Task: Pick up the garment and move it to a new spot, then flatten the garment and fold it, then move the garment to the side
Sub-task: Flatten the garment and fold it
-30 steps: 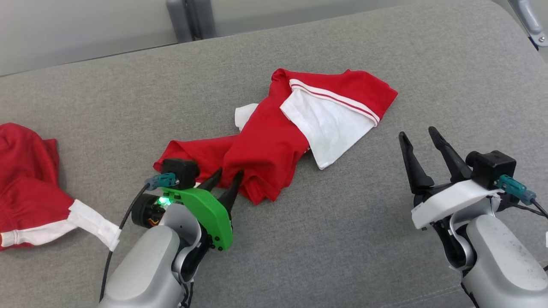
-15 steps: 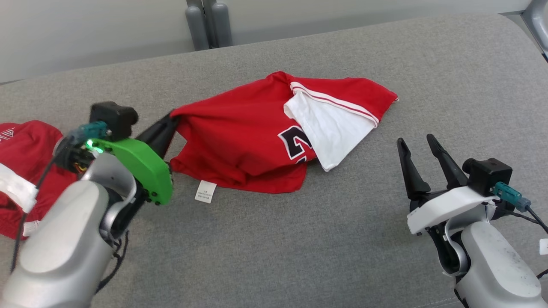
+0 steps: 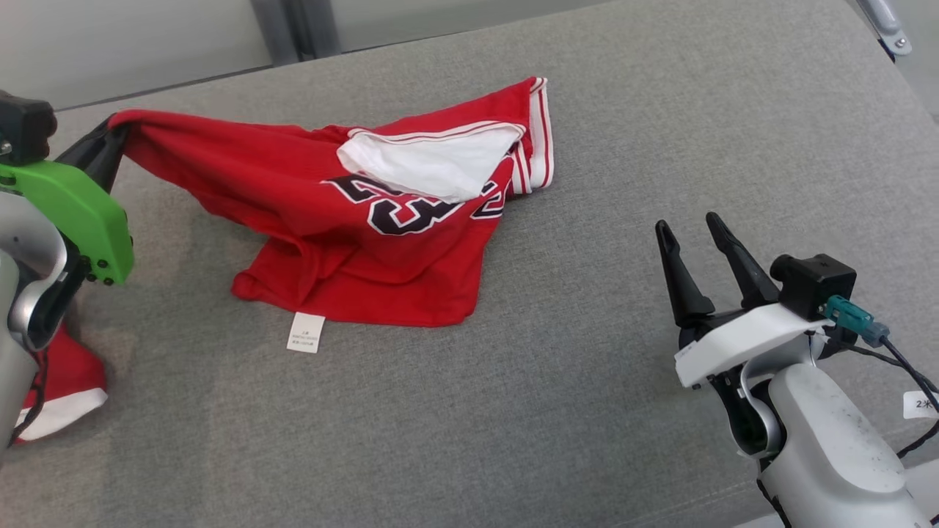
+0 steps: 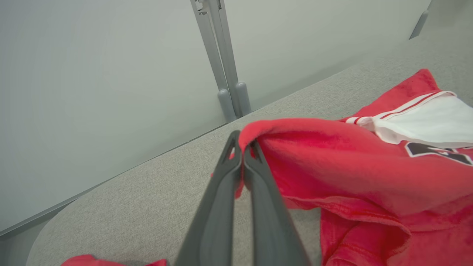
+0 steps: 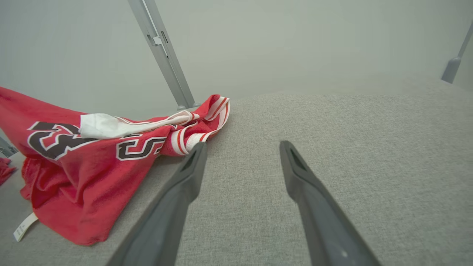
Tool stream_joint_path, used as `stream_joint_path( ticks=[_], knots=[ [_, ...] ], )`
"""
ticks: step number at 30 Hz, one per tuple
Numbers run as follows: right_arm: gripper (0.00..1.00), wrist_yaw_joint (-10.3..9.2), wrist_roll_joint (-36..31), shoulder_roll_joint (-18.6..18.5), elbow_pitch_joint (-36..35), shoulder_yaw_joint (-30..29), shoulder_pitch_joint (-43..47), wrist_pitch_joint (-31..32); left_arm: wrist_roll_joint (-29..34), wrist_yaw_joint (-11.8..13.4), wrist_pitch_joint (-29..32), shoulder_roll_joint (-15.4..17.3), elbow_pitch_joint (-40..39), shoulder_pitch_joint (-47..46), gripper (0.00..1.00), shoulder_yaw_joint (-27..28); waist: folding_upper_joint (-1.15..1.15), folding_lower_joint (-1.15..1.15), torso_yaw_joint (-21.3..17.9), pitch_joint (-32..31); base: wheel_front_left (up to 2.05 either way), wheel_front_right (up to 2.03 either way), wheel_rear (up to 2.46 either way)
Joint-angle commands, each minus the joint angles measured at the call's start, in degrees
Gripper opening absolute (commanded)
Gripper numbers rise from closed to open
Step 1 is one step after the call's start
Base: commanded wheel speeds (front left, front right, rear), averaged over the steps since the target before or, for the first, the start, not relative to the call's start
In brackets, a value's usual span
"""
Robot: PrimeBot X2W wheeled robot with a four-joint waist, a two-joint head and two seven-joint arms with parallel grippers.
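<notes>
A red jersey (image 3: 330, 220) with dark numbers, white trim and a white inner flap lies stretched across the grey cushion (image 3: 587, 147). My left gripper (image 3: 110, 136) is shut on its upper left corner and holds that corner lifted off the surface; in the left wrist view the red fabric (image 4: 332, 162) folds over the closed fingertips of the left gripper (image 4: 242, 146). A white care label (image 3: 306, 332) hangs at the jersey's lower hem. My right gripper (image 3: 689, 231) stands open at the right, apart from the jersey (image 5: 92, 159), over bare cushion, as the right gripper (image 5: 242, 147) also shows.
A second red garment with a white band (image 3: 59, 396) lies at the left edge, partly behind my left arm. Grey metal posts (image 3: 293, 29) rise behind the cushion's far edge. Bare cushion spreads in front of and to the right of the jersey.
My left gripper has pulled the jersey's corner up and to the left, spreading the bunched cloth so the numbers show. The head camera has shifted. The right gripper stays open in place.
</notes>
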Motion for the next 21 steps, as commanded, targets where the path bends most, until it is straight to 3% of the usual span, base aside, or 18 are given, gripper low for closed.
stream_joint_path(
  ticks=[1, 7, 8, 9, 10, 21],
  knots=[
    [1.00, 0.01, 0.20, 0.22, 0.05, 0.04, -0.56, -0.15, -0.89, -0.14, -1.21, 0.58, 1.52, -0.95, 0.00, -0.82, 0.00, 0.00, -2.33, 1.99, 0.00, 0.00, 0.00],
    [1.00, 0.01, 0.38, 0.02, 0.39, -0.21, -0.51, -0.15, -4.64, -0.14, -5.08, 0.59, 7.68, -2.51, 0.00, -4.19, 0.00, 0.00, -3.33, 2.36, 0.00, 0.00, 0.00],
    [1.00, 0.01, 0.27, 0.00, 0.50, -0.28, -0.38, -0.15, -5.32, -0.14, -4.93, 0.61, 9.23, -2.60, 0.16, -4.62, 0.00, 0.00, -3.22, 2.23, 0.00, 0.00, 0.00],
    [1.00, 0.01, 0.11, 0.05, 0.62, -0.30, -0.25, -0.15, -5.78, -0.14, -3.98, 0.30, 10.70, -2.40, 0.77, -5.16, 0.00, 0.00, -3.10, 2.01, 0.00, 0.00, 0.00],
    [1.00, 0.01, -0.07, 0.16, 0.72, -0.13, -0.12, -0.15, -6.10, -0.14, -3.33, -0.13, 11.64, -2.17, 1.00, -6.17, 0.00, 0.00, -2.91, 1.67, 0.00, 0.00, 0.00],
    [1.00, 0.01, -0.51, -0.73, 1.02, 0.17, 2.01, -0.15, -7.64, -0.15, -12.79, 0.16, 9.88, -1.59, 1.00, -10.71, 0.00, 0.00, 1.90, -2.66, 0.00, 0.00, 0.00]
  ],
)
